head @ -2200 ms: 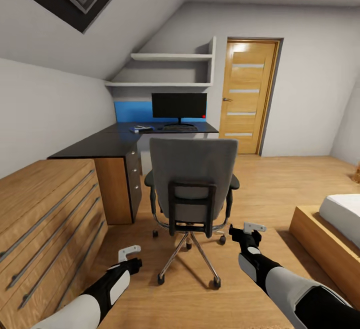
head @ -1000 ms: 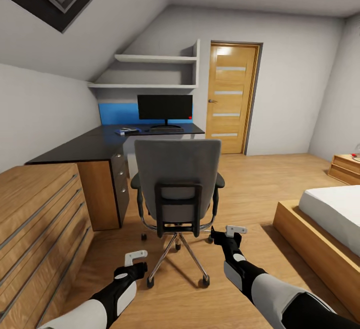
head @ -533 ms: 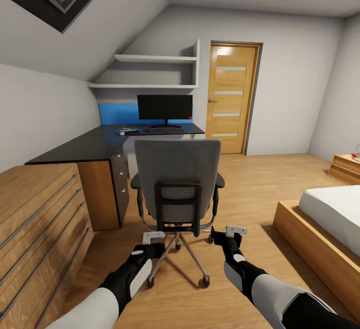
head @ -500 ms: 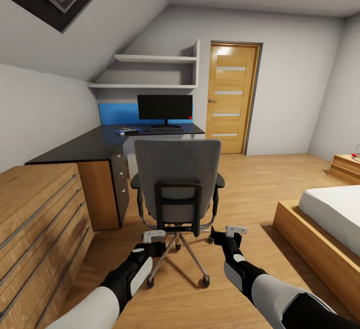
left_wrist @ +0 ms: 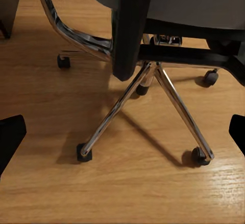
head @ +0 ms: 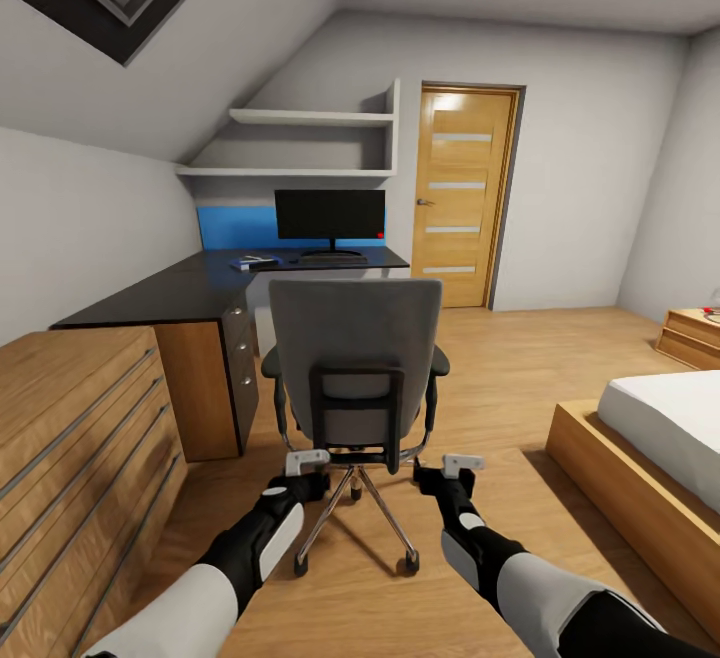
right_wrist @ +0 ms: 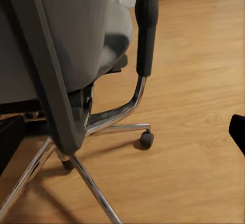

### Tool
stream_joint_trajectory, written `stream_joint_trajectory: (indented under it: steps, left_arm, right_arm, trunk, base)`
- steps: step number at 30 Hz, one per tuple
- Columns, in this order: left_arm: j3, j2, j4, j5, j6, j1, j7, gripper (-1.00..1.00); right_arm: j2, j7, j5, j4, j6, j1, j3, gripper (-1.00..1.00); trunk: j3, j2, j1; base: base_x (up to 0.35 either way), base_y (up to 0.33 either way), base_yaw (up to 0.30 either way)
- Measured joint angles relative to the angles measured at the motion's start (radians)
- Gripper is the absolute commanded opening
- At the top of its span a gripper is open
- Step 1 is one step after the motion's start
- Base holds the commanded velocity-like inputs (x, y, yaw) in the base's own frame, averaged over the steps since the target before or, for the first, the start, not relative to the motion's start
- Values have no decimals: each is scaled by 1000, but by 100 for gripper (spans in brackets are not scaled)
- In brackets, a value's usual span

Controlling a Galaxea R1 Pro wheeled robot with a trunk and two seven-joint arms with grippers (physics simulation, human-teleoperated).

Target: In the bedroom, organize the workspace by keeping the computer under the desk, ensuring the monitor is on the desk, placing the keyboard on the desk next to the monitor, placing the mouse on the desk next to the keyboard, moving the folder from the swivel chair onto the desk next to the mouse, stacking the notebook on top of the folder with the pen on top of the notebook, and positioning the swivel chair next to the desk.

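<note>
Chair point(head: 357, 358) mid-frame, back toward me, short of desk point(head: 200, 283). Both tools, left point(head: 306, 462) and right point(head: 462, 464), spread, empty, low behind chair back. I'd grip back frame evenly both sides, push slow; castors roll easy on wood floor point(head: 520, 368). Monitor point(head: 330, 214) on desk, upper centre. Bed point(head: 665, 418) right edge; keep clear.
</note>
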Motion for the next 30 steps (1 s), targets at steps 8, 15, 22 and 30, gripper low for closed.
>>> stream_joint_trajectory:
  steps: [8,15,22,30]
  left_arm:
    - [-1,5,35,2,-70,0,0,100]
    - [-1,10,71,3,-79,0,0,100]
    - [-1,14,95,3,-83,0,-1,100]
    - [-2,15,100,2,-94,0,-5,100]
  right_arm:
    - [11,-5,62,0,1,2,0,100]
    - [23,-8,70,-1,1,3,0,100]
    - [26,-1,76,1,2,7,0,100]
    - [26,3,84,0,2,35,0,100]
  trunk:
    - [0,0,0]
    - [0,0,0]
    - [0,0,0]
    - [0,0,0]
  base:
    - [0,0,0]
    - [0,0,0]
    - [0,0,0]
    - [0,0,0]
